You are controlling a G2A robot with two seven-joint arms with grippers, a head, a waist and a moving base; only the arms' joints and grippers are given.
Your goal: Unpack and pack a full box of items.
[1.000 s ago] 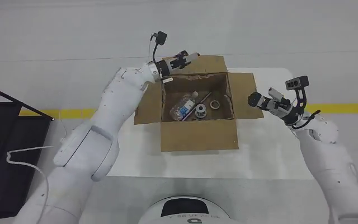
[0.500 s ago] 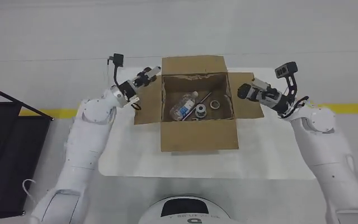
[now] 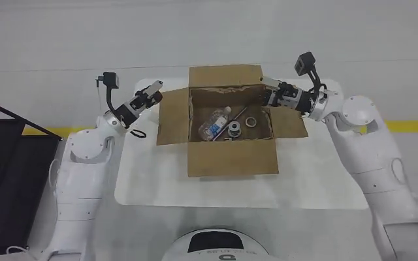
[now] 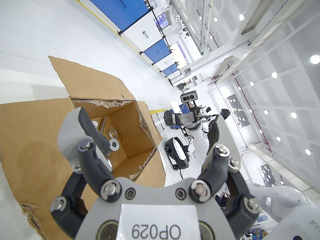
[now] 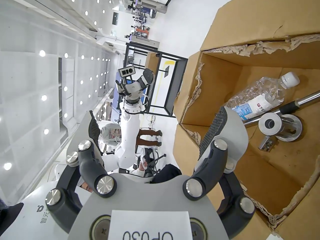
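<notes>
Looking for the cardboard box (image 3: 232,156), Jo: where does it sit?

Middle of the white table (image 3: 313,176), Sam, upright, with all four flaps folded out and the top open.

What lies in it?

A clear water bottle (image 5: 260,96) with a white cap, on its side on the floor of the box. Just beside it is a metal rod (image 5: 303,99) with a dark sleeve, lying aslant, and round metal fittings (image 5: 280,125) sit close against the rod.

And the left gripper (image 4: 150,123)?

Seen from above, it is over the far left part of the table, just outside the left flap and apart from the cardboard. Its fingers are spread wide with nothing between them, and the tips point toward the box.

The right gripper (image 5: 157,116)?

Above the right flap, near the far right corner of the opening, tips turned toward the inside. Its jaws are wide apart as well, and empty. One ribbed pad (image 5: 215,126) shows in front of the box wall in its wrist view; whether it touches the cardboard I cannot tell
</notes>
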